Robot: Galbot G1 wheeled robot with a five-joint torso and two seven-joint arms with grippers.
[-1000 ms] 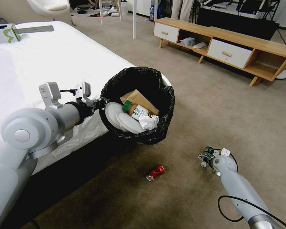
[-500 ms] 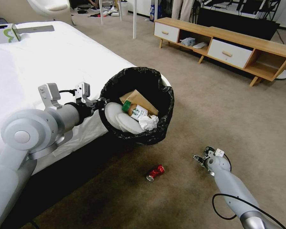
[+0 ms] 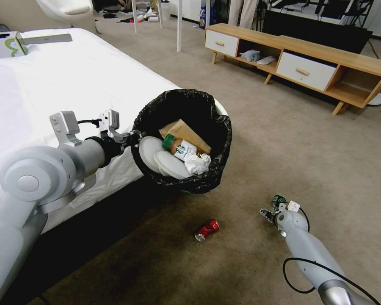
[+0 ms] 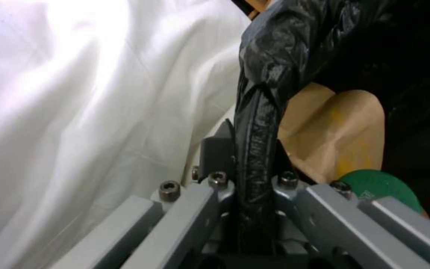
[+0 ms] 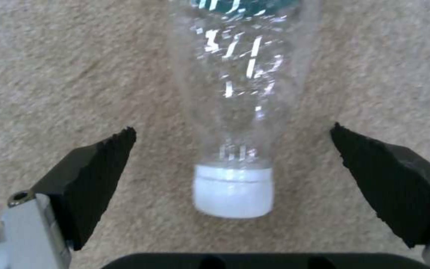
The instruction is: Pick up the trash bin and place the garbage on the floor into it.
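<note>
Flat beige-grey short-pile carpet floor [image 3: 283, 140] carries a crushed red metal can [image 3: 207, 230] and a clear plastic bottle [image 5: 237, 97] with white cap, lying well apart.

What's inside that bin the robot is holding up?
In the trash bin: a brown paper bag, a green-capped bottle, crumpled tissue and white round pads. Anything underneath is covered.

The clear bottle [image 5: 237, 112] runs off the frame's edge past its label, and the right arm hides most of it from the head camera.
</note>
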